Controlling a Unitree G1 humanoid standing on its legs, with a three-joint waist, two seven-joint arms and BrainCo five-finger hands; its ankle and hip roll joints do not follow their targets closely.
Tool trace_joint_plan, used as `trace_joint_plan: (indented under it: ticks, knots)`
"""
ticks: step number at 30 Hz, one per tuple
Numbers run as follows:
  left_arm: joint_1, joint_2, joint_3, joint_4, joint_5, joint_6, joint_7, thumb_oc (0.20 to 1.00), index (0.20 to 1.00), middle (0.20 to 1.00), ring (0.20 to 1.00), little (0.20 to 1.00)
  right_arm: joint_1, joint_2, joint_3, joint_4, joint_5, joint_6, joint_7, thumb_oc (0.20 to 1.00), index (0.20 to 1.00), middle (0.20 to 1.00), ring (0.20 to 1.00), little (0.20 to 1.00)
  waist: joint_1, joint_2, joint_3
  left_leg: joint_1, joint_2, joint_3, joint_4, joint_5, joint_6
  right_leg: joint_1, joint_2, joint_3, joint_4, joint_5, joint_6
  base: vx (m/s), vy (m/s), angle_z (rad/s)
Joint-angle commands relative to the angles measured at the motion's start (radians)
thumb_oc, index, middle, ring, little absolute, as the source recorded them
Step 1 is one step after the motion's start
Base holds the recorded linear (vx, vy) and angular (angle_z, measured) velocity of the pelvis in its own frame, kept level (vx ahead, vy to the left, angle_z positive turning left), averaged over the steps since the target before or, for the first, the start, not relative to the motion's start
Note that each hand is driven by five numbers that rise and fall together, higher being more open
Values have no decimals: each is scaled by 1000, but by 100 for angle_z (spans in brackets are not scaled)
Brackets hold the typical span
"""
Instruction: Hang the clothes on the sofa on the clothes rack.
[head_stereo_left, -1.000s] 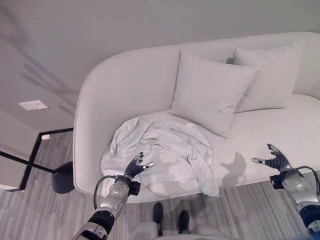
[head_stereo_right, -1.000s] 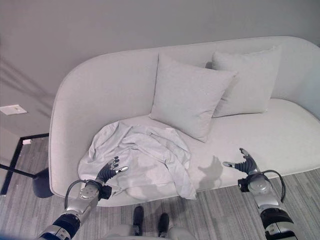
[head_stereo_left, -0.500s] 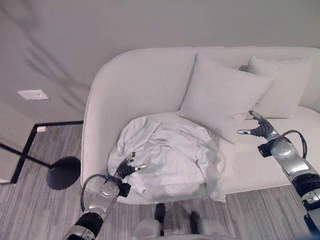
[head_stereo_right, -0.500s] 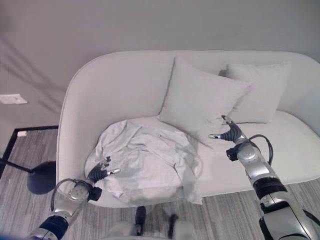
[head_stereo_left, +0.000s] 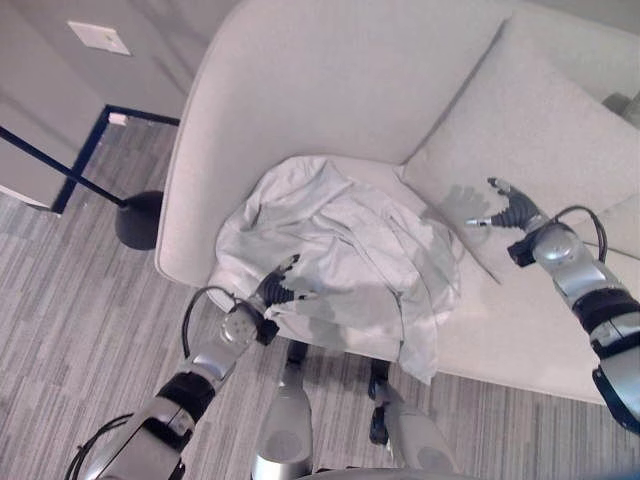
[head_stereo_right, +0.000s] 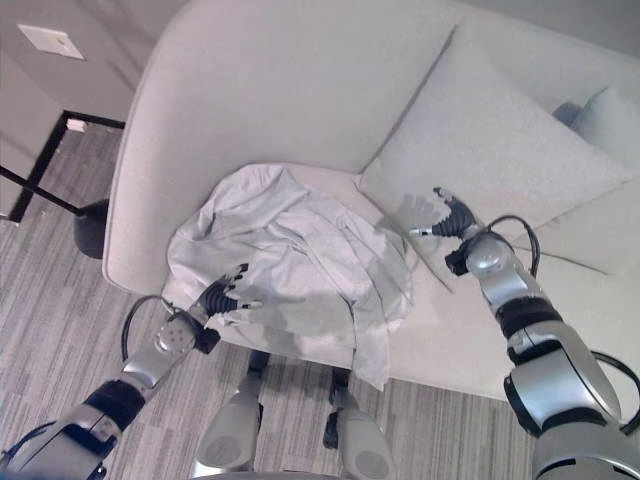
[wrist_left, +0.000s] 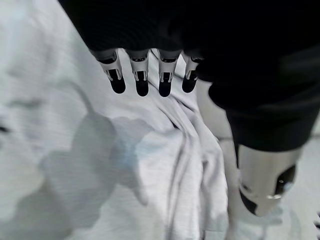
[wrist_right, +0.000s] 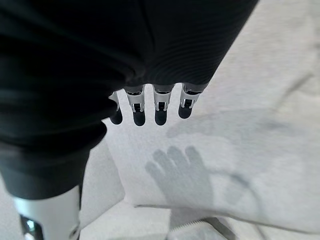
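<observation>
A: Item one: crumpled pale grey-white cloth garment (head_stereo_left: 340, 265). Lying heaped on the seat of the light grey rounded fabric sofa (head_stereo_left: 300, 90), toward its left end, one fold spilling over the front edge. Touching the lower corner of the large light grey square cushion (head_stereo_left: 540, 130) leaning against the backrest. Not yet lifted.

B: Item two: left hand (head_stereo_left: 277, 292). Hovering at the seat's front edge, just over the near hem of the garment. Fingers (wrist_left: 141, 80) reaching out straight in a row, thumb apart, gripping nothing. Cloth lying directly beneath the fingertips; whether touching, cannot tell.

A: Item three: right hand (head_stereo_left: 510, 210). Hanging above the lower part of the large cushion, beside the garment's right edge, casting its shadow on the cushion. Fingers (wrist_right: 161, 107) spread and relaxed, carrying nothing.

B: Item four: black metal pole with round black base (head_stereo_left: 135, 218). Standing on the grey striped carpet (head_stereo_left: 70, 300) off the sofa's left end. Possibly part of the clothes rack; too little showing to be sure.

A: Step in hand, by judgement: approaching the garment for pick-up, both hands closing in from either side. Nothing grasped, nothing hung.

B: Next move, by judgement: lowering the left hand into the near fold and curling fingers round a good bunch of cloth; bringing the right hand off the cushion and onto the garment's far side. Limp fabric likely sagging and trailing, so wanting a firm pinch before lifting clear of the seat edge.
</observation>
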Motion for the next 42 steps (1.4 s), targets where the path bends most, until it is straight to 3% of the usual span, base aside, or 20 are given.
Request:
trace_joint_plan:
  ticks: [1, 6, 21, 28, 42]
  knots:
    - [-68, 5, 13, -19, 4, -44, 27, 1000, 1000, 1000, 1000, 1000, -53, -45, 43, 22, 21, -15, -30, 1000, 1000, 1000, 1000, 1000, 9, -33, -46, 36, -25, 14, -1, -108, 13, -33, -94, 9, 5, 25, 76, 0, 0, 0]
    - [-100, -3, 12, -31, -71, -56, 40, 1000, 1000, 1000, 1000, 1000, -132, -33, 122, 90, -9, -11, -18, 1000, 1000, 1000, 1000, 1000, 15, -25, -27, 7, -28, 10, -1, -99, 8, -52, -93, 9, 5, 24, 71, -4, -1, 1]
    - [-370, 105, -3, -48, 68, -49, 141, 1000, 1000, 1000, 1000, 1000, -356, 15, 195, 298, -8, -12, -68, 1000, 1000, 1000, 1000, 1000, 67, 12, 51, -135, -36, -35, -1, -51, -16, -149, -97, -21, 5, 25, 75, -19, -12, 11]
    - [-530, 177, -49, -28, 148, -42, 214, 1000, 1000, 1000, 1000, 1000, -470, -26, 237, 354, 1, -18, -98, 1000, 1000, 1000, 1000, 1000, 89, 47, 78, -211, -55, -77, -1, -31, -25, -199, -106, -56, 5, 24, 81, -12, -19, 21]
    - [-598, 330, -115, -87, 268, -31, 234, 1000, 1000, 1000, 1000, 1000, -506, -72, 256, 368, 34, -26, -125, 1000, 1000, 1000, 1000, 1000, 118, 96, 91, -276, -71, -125, -1, -17, -34, -232, -112, -102, 15, 3, 80, 7, -13, 13]
